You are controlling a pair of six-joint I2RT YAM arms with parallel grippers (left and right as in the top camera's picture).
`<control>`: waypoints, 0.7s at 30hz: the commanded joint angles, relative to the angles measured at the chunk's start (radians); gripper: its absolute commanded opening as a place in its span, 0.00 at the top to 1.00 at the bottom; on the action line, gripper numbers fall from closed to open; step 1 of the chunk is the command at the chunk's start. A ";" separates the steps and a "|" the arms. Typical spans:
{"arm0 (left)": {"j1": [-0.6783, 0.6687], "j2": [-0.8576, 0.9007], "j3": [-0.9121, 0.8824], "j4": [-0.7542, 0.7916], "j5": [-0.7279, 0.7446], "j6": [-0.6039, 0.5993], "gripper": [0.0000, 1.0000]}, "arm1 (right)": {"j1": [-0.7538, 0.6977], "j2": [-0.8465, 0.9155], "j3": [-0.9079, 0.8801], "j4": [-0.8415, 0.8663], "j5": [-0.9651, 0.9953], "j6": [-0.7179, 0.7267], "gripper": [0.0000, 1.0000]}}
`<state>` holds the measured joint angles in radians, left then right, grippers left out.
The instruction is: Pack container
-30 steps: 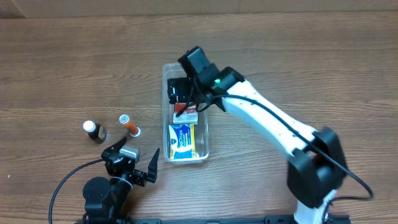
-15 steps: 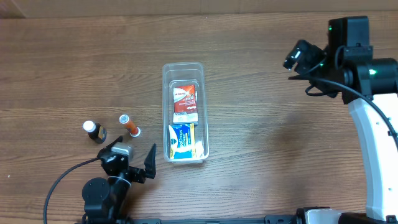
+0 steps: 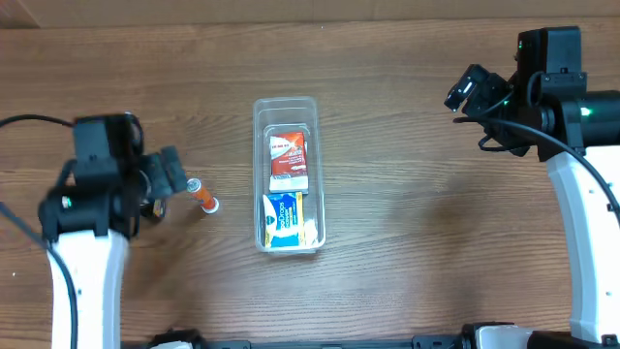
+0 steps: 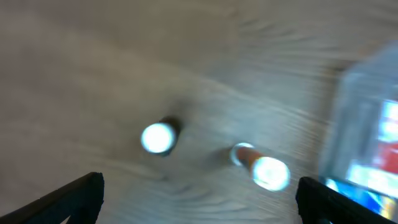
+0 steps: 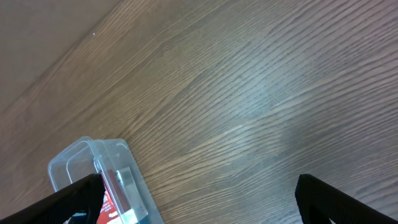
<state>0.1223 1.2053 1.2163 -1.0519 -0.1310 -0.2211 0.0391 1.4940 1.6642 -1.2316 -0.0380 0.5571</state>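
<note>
The clear container (image 3: pixel 258 145) lies lengthwise mid-table. It holds a red-and-white packet (image 3: pixel 288 159) and a blue-and-yellow packet (image 3: pixel 283 221). An orange tube with a white cap (image 3: pixel 203 197) lies left of it. My left gripper (image 3: pixel 171 176) hovers open just left of the tube. In the blurred left wrist view my left gripper (image 4: pixel 199 208) is above a white-capped dark bottle (image 4: pixel 158 137), the tube (image 4: pixel 260 169) and the container's edge (image 4: pixel 364 118). My right gripper (image 3: pixel 472 89) is open and empty at the far right. In its wrist view it (image 5: pixel 202 205) sees the container's end (image 5: pixel 87 158).
Bare wooden table surrounds the container. In the overhead view my left arm covers the dark bottle. The right arm's white link (image 3: pixel 581 223) runs down the right edge.
My right gripper left the container and swung to the far right, then held still. My left arm rose from the front edge and moved over the bottle and tube.
</note>
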 commanded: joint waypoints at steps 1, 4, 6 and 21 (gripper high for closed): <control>0.187 0.109 0.025 -0.008 0.110 0.003 0.00 | -0.004 -0.013 0.013 0.003 -0.001 0.004 0.00; 0.278 0.239 0.025 0.010 0.286 0.218 0.03 | -0.004 -0.013 0.013 0.003 -0.001 0.004 0.00; 0.278 0.327 0.025 0.023 0.277 0.285 0.10 | -0.004 -0.013 0.013 0.003 -0.001 0.004 0.00; 0.275 0.455 0.025 0.089 0.255 0.334 0.43 | -0.004 -0.013 0.013 0.003 -0.001 0.004 0.00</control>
<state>0.3996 1.6554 1.2186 -0.9474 0.1093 0.0879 0.0391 1.4940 1.6642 -1.2312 -0.0376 0.5571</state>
